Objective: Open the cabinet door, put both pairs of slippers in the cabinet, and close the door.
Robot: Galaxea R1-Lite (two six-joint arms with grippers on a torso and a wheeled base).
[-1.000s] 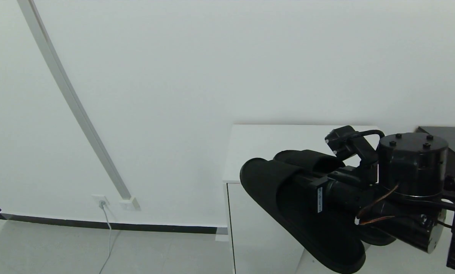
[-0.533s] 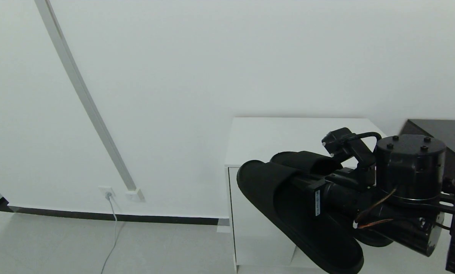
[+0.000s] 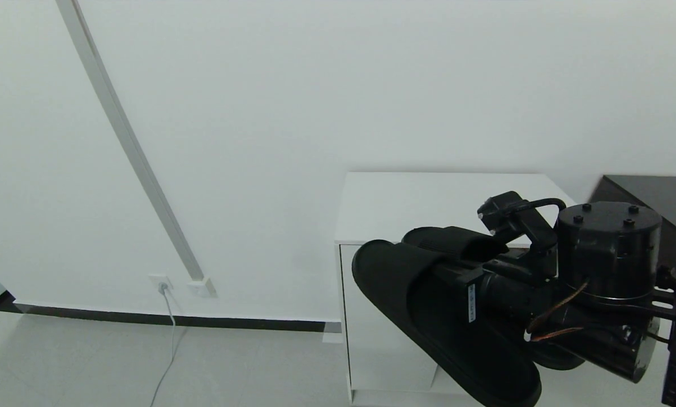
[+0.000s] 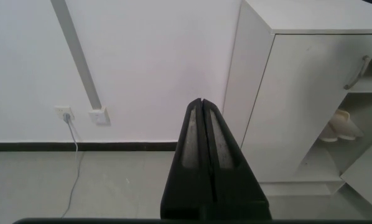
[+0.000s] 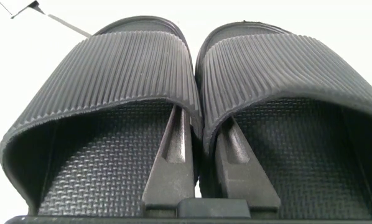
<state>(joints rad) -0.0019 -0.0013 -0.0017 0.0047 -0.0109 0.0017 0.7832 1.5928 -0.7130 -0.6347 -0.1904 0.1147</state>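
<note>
Since the cabinet stands open with pale slippers on its shelf, what remains is stowing the black slippers, clamped in the right gripper before its front, and closing it; the left gripper is pressed together, empty.

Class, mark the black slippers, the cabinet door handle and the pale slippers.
black slippers (image 5: 136, 68), right wrist view, one slipper's ribbed strap
cabinet door handle (image 4: 355, 71), left wrist view, middle of the bar
pale slippers (image 4: 341, 126), left wrist view, the upper
</note>
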